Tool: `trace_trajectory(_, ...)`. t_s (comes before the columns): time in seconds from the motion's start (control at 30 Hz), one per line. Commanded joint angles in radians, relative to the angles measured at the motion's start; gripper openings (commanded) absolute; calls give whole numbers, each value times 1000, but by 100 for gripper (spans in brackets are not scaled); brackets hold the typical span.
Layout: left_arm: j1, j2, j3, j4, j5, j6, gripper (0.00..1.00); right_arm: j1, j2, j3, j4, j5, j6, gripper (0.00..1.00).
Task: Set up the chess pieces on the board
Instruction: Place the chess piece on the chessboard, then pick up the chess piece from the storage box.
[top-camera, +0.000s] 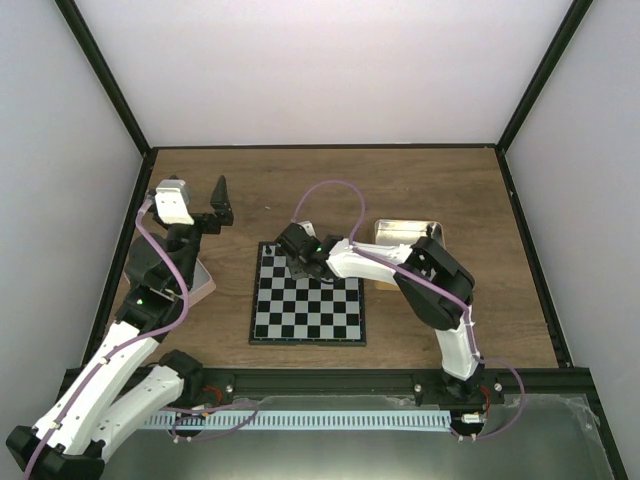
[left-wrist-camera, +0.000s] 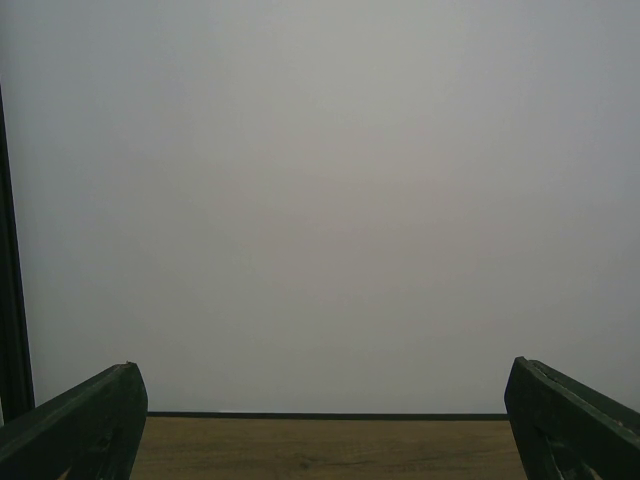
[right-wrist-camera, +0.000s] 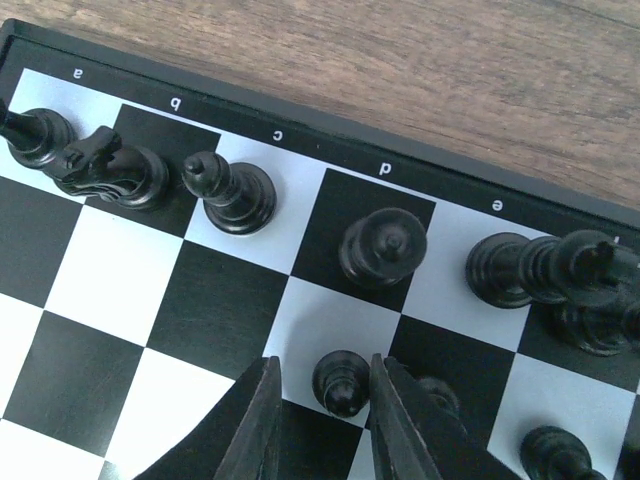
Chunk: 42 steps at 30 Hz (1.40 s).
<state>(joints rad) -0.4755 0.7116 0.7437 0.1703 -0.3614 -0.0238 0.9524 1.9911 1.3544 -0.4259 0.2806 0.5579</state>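
The one tabletop carries the one board at its middle, with an open tan box just beyond the board's far right corner and another box at the left. Of my two hands, the left hand is raised off to the left, its fingers spread wide with nothing between them, facing the blank wall. My right hand is down over the middle of the board's far edge, its fingers drawn close on either side of one pawn. The pawn looks to touch the one finger with a sliver of gap at the other, so I cannot tell whether I am truly pinching it. The chess pieces stand on the board along the lettered edge. I count five clearly there on a through e, and a dark crowd past e that I cannot separate. In the next row I count three, my pawn on the pale square in front of d and two more to its right, one half hidden by my finger. I judge these to be tiny, light, hard and smooth, easy to topple or squirt free. I would take the pawn low across its body, under the head.
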Motion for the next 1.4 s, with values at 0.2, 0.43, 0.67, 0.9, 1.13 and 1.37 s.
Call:
trace_trajectory(0.2, 5, -5, -4, 10, 2, 2, 100, 4, 13, 27, 16, -4, -7, 19)
trace_trajectory(0.43, 6, -5, -4, 10, 2, 2, 100, 3, 5, 28, 22, -5, -13, 21)
trace_trajectory(0.67, 5, -5, -4, 11, 1, 2, 100, -5, -97, -9, 67, -20, -18, 28)
trace_trajectory(0.9, 5, -7, -4, 12, 6, 1, 100, -60, -304, -132, 116, 46, 25, 32)
trace_trajectory(1.13, 5, -7, -4, 12, 13, -2, 100, -236, -506, -296, 34, 221, 152, 35)
trace_trajectory(1.37, 5, -6, -4, 12, 13, -5, 100, -476, -559, -414, -103, 238, 257, 36)
